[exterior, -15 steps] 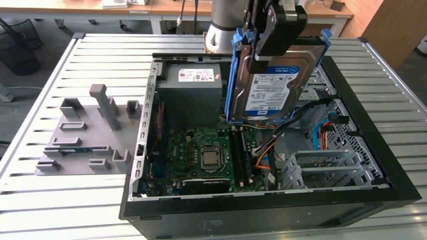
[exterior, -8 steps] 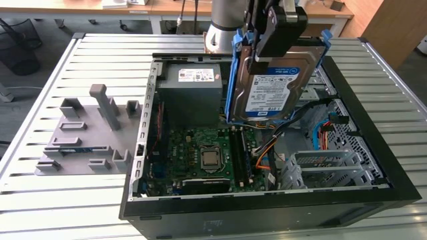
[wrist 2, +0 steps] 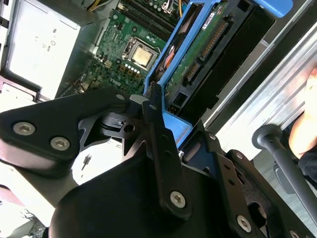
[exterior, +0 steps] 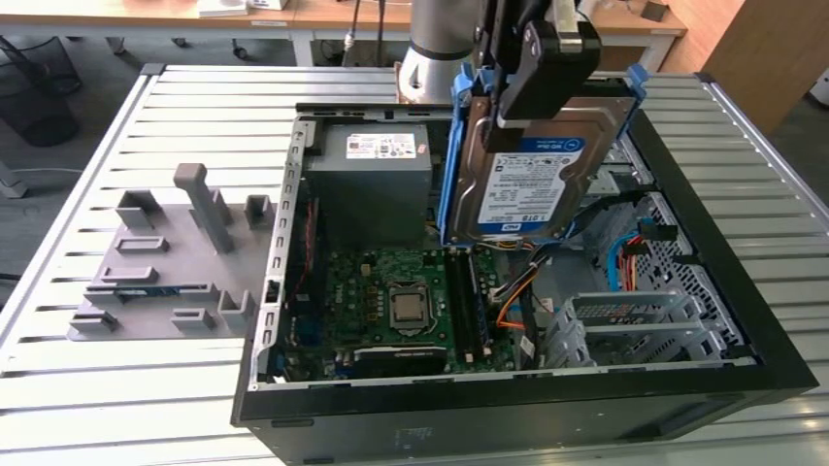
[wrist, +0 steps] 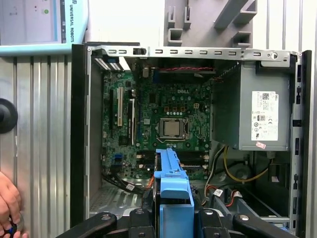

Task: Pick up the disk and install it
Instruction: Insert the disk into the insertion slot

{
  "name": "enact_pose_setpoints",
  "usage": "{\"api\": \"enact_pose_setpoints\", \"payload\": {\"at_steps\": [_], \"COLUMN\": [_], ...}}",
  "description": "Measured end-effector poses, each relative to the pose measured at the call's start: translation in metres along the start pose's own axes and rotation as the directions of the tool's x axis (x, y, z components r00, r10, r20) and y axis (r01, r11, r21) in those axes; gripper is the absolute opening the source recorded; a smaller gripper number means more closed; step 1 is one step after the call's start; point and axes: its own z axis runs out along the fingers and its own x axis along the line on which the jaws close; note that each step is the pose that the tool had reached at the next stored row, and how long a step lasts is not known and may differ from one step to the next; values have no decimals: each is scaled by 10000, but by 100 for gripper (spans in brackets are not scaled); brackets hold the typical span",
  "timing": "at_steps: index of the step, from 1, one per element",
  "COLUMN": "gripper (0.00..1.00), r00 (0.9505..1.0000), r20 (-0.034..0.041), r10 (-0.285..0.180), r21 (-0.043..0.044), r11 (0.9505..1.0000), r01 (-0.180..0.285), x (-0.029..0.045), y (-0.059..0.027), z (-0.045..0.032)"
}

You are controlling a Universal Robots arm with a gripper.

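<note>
A slatted metal surface [exterior: 78, 388] carries an open computer case [exterior: 518, 417] lying on its side, with its inside facing up. Outside the case, on the exterior view's left, a grey plastic holder [exterior: 169, 262] with upright posts rests on the same surface.

Inside the case, the grey power box [exterior: 376, 180] with its white sticker fills the far corner on the exterior view's left. The green circuit board [exterior: 402, 301] lies flat on the case floor in front of it. A grey metal cage [exterior: 635, 325] sits in the case's near corner on the exterior view's right.

The disk [exterior: 531, 184] hangs over the middle of the case, standing nearly on edge with its label toward the exterior camera. Its lower edge is above the circuit board, and its blue frame runs down both sides. The end effector [exterior: 529, 97] is clamped on the disk's upper end, holding it clear of the case floor. In the first wrist view the blue frame [wrist: 174, 191] pokes out between the black fingers [wrist: 138, 220].

A square silver chip [exterior: 408, 309] sits in the middle of the circuit board. A person's hand [wrist: 7, 203] is outside the case wall [wrist: 79, 148], over the surface.
</note>
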Motion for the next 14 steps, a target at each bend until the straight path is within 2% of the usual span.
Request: {"api": "enact_pose_setpoints", "payload": {"at_steps": [8, 14], "gripper": [36, 36], "r00": [10000, 10000], "r20": [-1, 0], "r10": [-1, -1], "r21": [63, 91], "r11": [10000, 10000], "r01": [1, 1], "x": [165, 182], "y": [-1, -23], "z": [4, 28]}}
